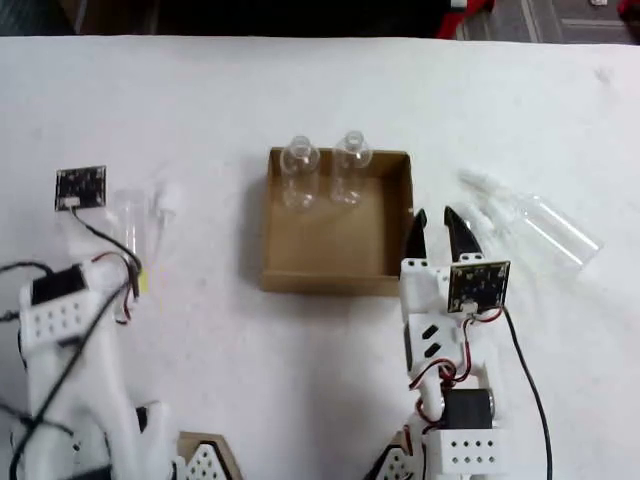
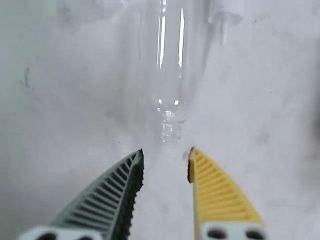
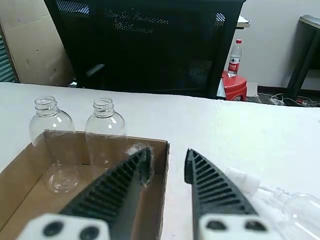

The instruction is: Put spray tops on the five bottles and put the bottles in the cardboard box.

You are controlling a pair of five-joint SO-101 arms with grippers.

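Note:
Two clear bottles (image 1: 300, 172) (image 1: 349, 166) without tops stand upright at the far side of the cardboard box (image 1: 330, 270); the right wrist view shows them too (image 3: 50, 135) (image 3: 105, 131). My right gripper (image 1: 437, 228) hovers open just off the box's right wall (image 3: 159, 200), nothing between its black fingers. Another clear bottle (image 2: 167, 60) lies on the table with its neck toward my left gripper (image 2: 165, 155), which is open and a little short of it. A white spray top (image 2: 225, 15) lies beside that bottle.
To the right of the box lie clear bottles (image 1: 555, 232) and a white spray top (image 1: 480, 186), also in the right wrist view (image 3: 242, 178). A dark chair stands beyond the table's far edge. The white table (image 1: 250, 340) is bare in front of the box.

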